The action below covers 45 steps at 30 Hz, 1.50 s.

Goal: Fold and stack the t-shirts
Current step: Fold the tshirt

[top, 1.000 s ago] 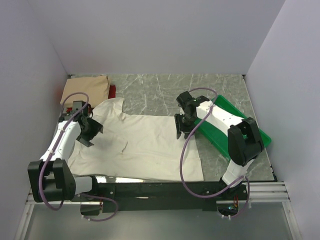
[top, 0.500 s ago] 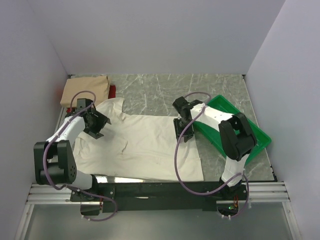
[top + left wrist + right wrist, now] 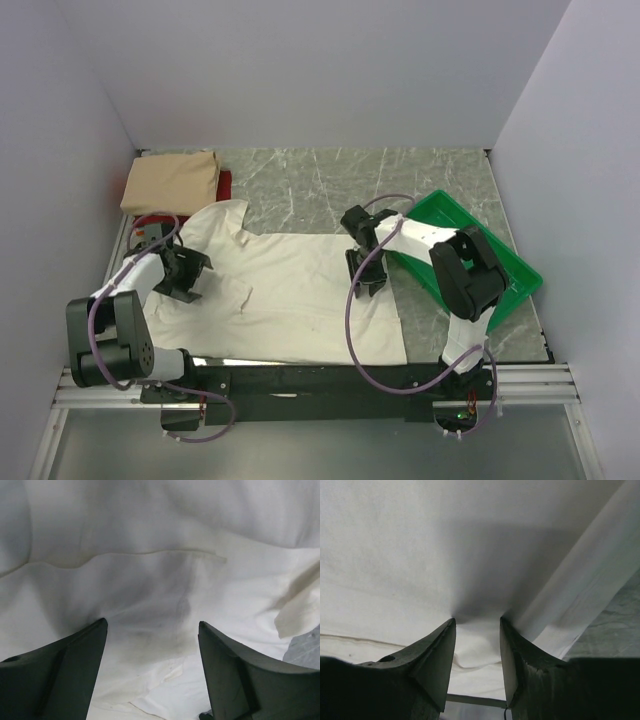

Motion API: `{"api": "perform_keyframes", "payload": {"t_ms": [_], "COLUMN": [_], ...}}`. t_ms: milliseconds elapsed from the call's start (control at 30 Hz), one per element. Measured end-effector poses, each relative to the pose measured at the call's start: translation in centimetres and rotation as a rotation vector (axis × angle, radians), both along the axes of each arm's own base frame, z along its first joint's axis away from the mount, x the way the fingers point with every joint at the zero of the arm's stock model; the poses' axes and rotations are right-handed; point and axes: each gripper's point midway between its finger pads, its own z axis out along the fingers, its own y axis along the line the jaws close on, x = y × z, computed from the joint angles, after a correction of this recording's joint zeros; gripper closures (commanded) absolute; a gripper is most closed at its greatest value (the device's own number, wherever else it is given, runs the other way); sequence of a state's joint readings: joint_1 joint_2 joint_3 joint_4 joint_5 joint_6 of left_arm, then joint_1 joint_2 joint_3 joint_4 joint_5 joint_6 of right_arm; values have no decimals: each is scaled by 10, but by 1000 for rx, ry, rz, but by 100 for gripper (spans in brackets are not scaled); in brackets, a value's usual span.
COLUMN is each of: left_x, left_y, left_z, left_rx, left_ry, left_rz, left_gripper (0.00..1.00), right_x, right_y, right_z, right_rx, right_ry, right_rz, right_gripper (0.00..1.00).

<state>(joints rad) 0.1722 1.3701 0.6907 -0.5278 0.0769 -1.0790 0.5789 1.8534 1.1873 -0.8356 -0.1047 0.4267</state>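
Fingers (image 3: pixel 55 670) of the left gripper (image 3: pixel 185 275) stand wide apart, tips down on the large off-white cotton t-shirt (image 3: pixel 290 300) with slack cloth between them and nothing clamped. This gripper sits on the shirt's left part, just inside its left edge. A raised fold line crosses the cloth ahead of the tips, and a loose flap ends at a sliver of grey marble at the lower right of the left wrist view. The right gripper (image 3: pixel 365 280) rests near the shirt's right edge, its fingers (image 3: pixel 430 665) a narrow way apart with a ridge of cloth in the gap. Whether they pinch that ridge or only press beside it I cannot tell. A flat hem band runs diagonally just to the right of those tips, with bare marble past it. The cream shirt lies spread flat across the near half of the grey-veined marble tabletop (image 3: pixel 330 180). Its near hem lies close along the black rail (image 3: pixel 300 378) at the table's near edge, and its left sleeve reaches up toward the far left corner. A folded tan cotton shirt (image 3: pixel 172 180) lies in that corner against the left wall, with a strip of red cloth (image 3: pixel 225 182) showing at its right side. A green rigid plastic tray (image 3: pixel 450 208) lies askew at the right, close beside the cream shirt's right edge and partly under the right arm. Bare marble spans the far middle and far right, behind the shirt and tray.
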Motion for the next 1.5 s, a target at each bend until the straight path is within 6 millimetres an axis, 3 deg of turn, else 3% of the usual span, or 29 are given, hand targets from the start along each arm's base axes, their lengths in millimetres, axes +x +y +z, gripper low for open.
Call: {"api": "perform_keyframes", "payload": {"t_ms": [300,500,633,767,933,1100,1233,1333,1500], "left_x": [-34,-45,-46,-39,-4,33,69,105,149], "left_y": [19,27,29,35,50,52,30,1,-38], "left_z": [-3,0,1,13,53,93,112,123,124], "left_rx": [69,107,117,141,200,271,315,335,321], "left_ry": [74,90,98,83,-29,-149,-208,-247,-286], "left_rz": [111,141,151,160,164,95,-33,-156,-305], "left_gripper": [20,20,20,20,20,23,22,22,22], "right_x": [-24,-38,-37,-15,34,74,92,103,115], "right_y": [4,6,5,15,32,4,-26,-41,-46], "right_z": [-2,-1,4,27,69,80,69,61,56], "right_rx": [-14,-27,-42,-37,10,-53,-134,-173,-183], "right_ry": [32,60,63,3,-150,-233,-242,-255,-296], "right_rz": [51,81,80,77,51,-33,-94,-130,-150], "right_gripper": [53,52,52,52,51,50,50,49,49]}}
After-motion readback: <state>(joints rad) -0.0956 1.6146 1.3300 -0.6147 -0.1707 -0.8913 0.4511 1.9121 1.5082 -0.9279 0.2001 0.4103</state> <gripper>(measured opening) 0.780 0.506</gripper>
